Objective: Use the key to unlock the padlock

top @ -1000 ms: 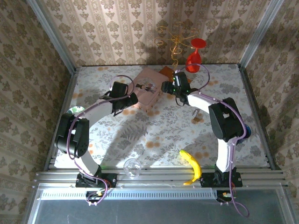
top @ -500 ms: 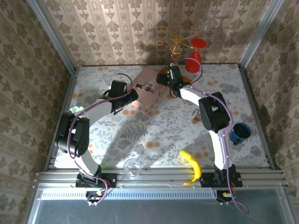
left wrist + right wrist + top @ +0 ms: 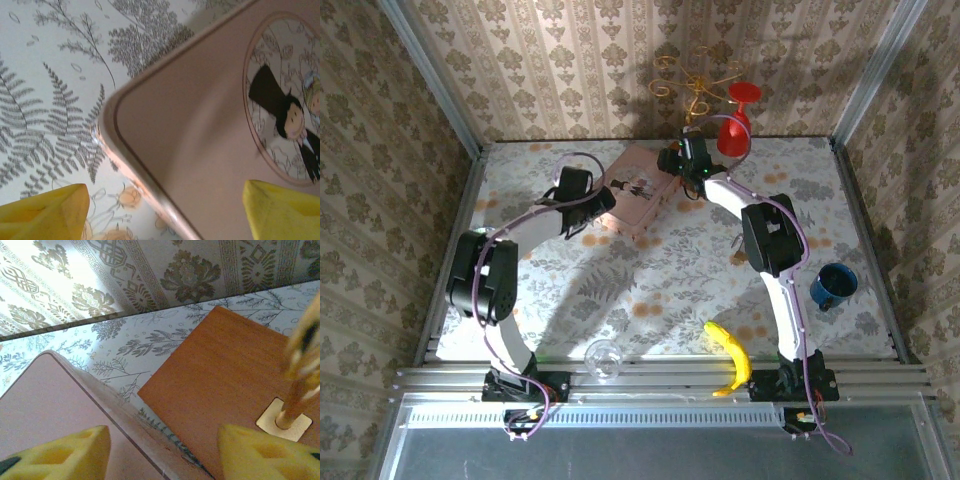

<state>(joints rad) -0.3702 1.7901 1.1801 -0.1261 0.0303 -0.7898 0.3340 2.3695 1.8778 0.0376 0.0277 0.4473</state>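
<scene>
Left gripper: held wide open, nothing gripped; its yellow fingertips are seen on either side of the near-left corner of the pink box, above it.
Right gripper: also spread wide with nothing between the fingers; it is poised over the line where the box's far-right edge meets the wooden base.
Padlock: a tiny item with a thin pale loop is made out on the table, just left of the right arm's elbow and well apart from both grippers. It is too small for the shackle's state to be told.
Pink box: laid flat at the far middle of the table, lid closed. A round cartoon of a bride and groom is printed on the lid, and the contents are hidden.
Wooden base: an orange-brown board just right of the box, with a thin post rising from a pale square foot.
Gold wire stand: curled arms are carried above that base.
Red goblet: seen just right of the stand, at the far edge.
Blue mug: stood upright at the right edge; its inside is dark and the contents cannot be told.
Clear glass: placed at the near edge, between the arm bases.
Banana: laid near the right arm's base.
</scene>
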